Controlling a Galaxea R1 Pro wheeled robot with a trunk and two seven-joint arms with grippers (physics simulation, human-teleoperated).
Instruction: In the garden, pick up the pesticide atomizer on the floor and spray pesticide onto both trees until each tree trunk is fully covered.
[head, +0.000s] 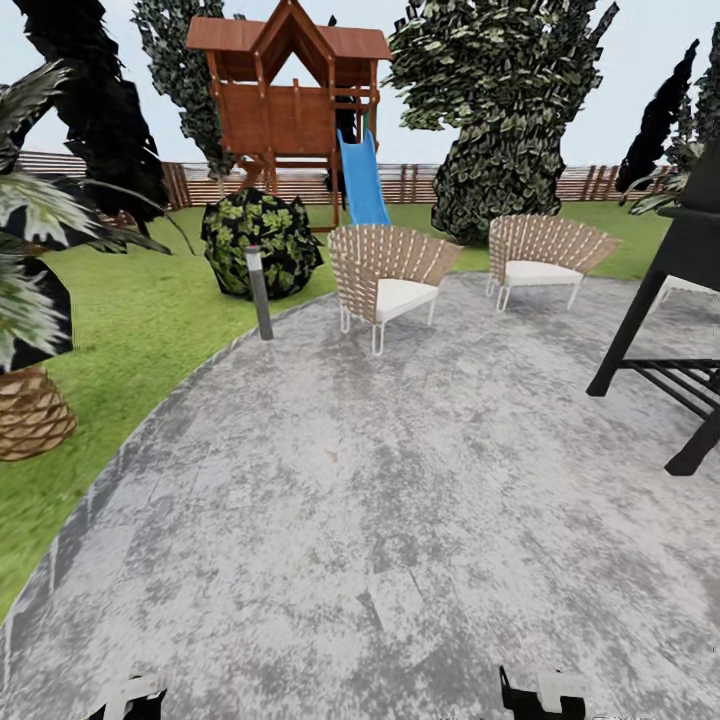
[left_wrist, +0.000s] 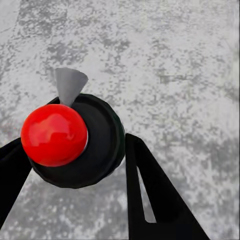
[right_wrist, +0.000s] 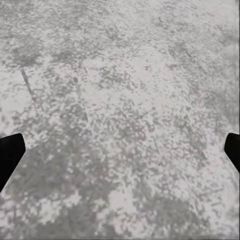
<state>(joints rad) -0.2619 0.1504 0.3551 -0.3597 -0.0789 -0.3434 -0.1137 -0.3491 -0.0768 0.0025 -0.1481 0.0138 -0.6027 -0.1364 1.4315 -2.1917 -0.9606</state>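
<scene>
The light is bright and even under a pale sky, and the chairs (head: 390, 280) cast almost no shadow on the grey paving (head: 380, 500). The render is soft, with blurry grass (head: 130, 330) and blotchy stone texture. A white glare sits on the red ball (left_wrist: 54, 135).

Floor: mottled grey stone paving (head: 400, 500), a broad rounded patch, bordered along its left and far edges by green lawn (head: 130, 320).

On the paving: two woven chairs with white cushions, one (head: 388, 282) near the far edge, the other (head: 545, 260) further right; a black metal stand (head: 665, 340) at the right edge.

At the paving's left edge: a short grey post (head: 260, 292).

On the lawn: a round leafy bush (head: 262, 242), a scaly-trunked palm (head: 30, 410), a wooden playhouse with blue slide (head: 362, 180).
</scene>
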